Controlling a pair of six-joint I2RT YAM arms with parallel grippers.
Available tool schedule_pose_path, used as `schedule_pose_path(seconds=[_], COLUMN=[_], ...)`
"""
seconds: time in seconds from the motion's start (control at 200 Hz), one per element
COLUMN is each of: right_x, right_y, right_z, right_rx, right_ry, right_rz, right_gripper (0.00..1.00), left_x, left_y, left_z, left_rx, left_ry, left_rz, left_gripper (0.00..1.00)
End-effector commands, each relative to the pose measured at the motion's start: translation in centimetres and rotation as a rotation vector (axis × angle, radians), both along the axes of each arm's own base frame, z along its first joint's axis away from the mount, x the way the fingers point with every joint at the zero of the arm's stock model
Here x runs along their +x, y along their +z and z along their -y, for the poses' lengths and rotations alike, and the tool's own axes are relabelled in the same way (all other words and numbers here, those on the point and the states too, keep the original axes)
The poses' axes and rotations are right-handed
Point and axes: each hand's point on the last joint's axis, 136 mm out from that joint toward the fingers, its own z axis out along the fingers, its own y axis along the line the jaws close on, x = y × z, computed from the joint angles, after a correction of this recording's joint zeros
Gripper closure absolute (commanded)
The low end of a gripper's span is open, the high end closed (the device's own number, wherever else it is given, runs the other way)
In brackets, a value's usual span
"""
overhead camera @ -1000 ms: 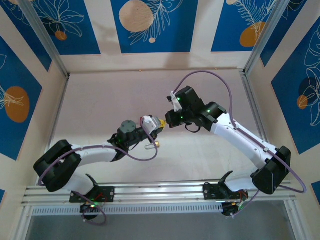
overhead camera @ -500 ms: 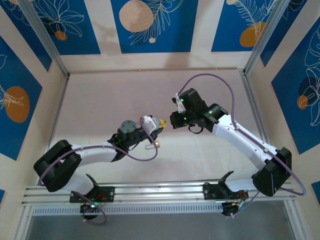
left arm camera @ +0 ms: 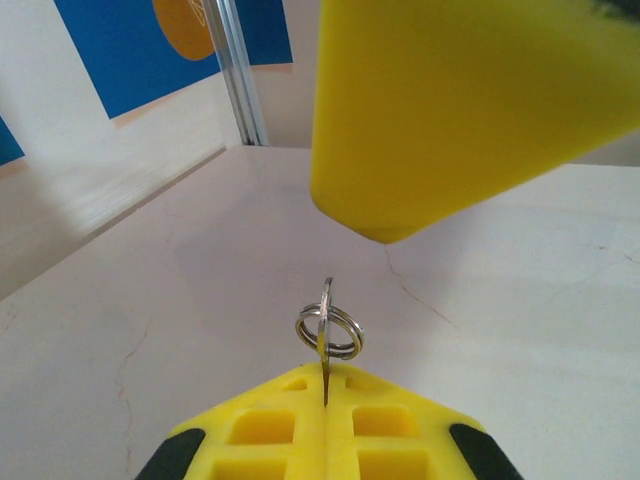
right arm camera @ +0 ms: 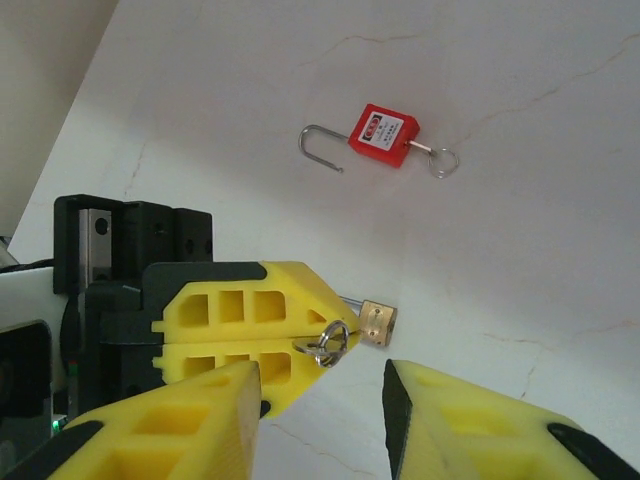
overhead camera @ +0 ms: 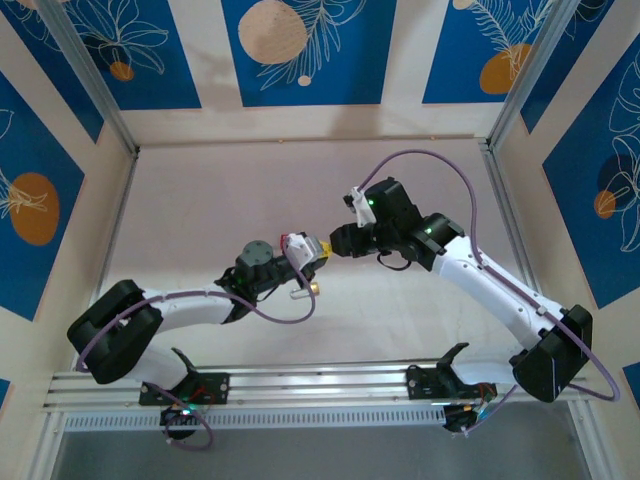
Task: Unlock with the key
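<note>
**Right Arm Closed In On The Held Key**

Since a second earlier the right gripper (overhead camera: 338,240) had slid a little leftward in the overhead view. It ended just beside the left gripper (overhead camera: 306,248) near the middle of the frame. Its elbow and shoulder had swung down towards the lower right. The left arm had not moved at all.

The left gripper's yellow fingers (left arm camera: 270,425) were pressed flat together on the key (left arm camera: 326,328). The key stood edge-on, with its split ring hanging just above the fingertips at the bottom centre of the left wrist picture. The right gripper's two fingers stood apart with a clear gap between them at the bottom of the right wrist picture, and held nothing. The key's ring hung just above that gap.

The brass padlock (right arm camera: 378,322) lay on the pale table (overhead camera: 200,200) just behind the left gripper's fingertips. From overhead it sat a little below the left gripper. The red padlock (right arm camera: 385,134) lay well apart from it in the upper middle of the right wrist picture. Its shackle was swung open to the left, and a second key with a ring (right arm camera: 443,161) stuck out on the right.

Much of the held key was clamped out of sight, leaving a thin edge and the ring. The left finger hid part of the brass padlock and most of its shackle. One right finger (left arm camera: 450,110) loomed at the top of the left wrist picture, cut off by the frame. The red padlock's label was too small to read. From overhead I could not make out the key.
</note>
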Motion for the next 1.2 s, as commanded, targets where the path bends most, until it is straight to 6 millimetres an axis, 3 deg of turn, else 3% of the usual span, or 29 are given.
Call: schedule_pose_path(seconds=[0.0, 0.375, 0.72, 1.196], right_x=[-0.3, 1.1, 1.2, 1.1], right_y=[-0.7, -2.3, -2.5, -2.3], right_z=[-1.0, -0.6, 0.2, -0.1], right_rx=[-0.008, -0.101, -0.093, -0.058], right_ry=[0.043, 0.008, -0.015, -0.001], right_rz=[-0.020, -0.018, -0.030, -0.043], right_gripper=[0.61, 0.60, 0.63, 0.68], left_x=[0.1, -0.2, -0.3, -0.4], left_y=[0.8, 0.6, 0.5, 0.5], left_z=[0.2, 0.4, 0.5, 0.5], left_rx=[-0.012, 0.006, 0.010, 0.017], left_ry=[-0.020, -0.041, -0.052, -0.058], left_rz=[0.018, 0.016, 0.011, 0.014], left_gripper=[1.00, 1.00, 1.00, 1.00])
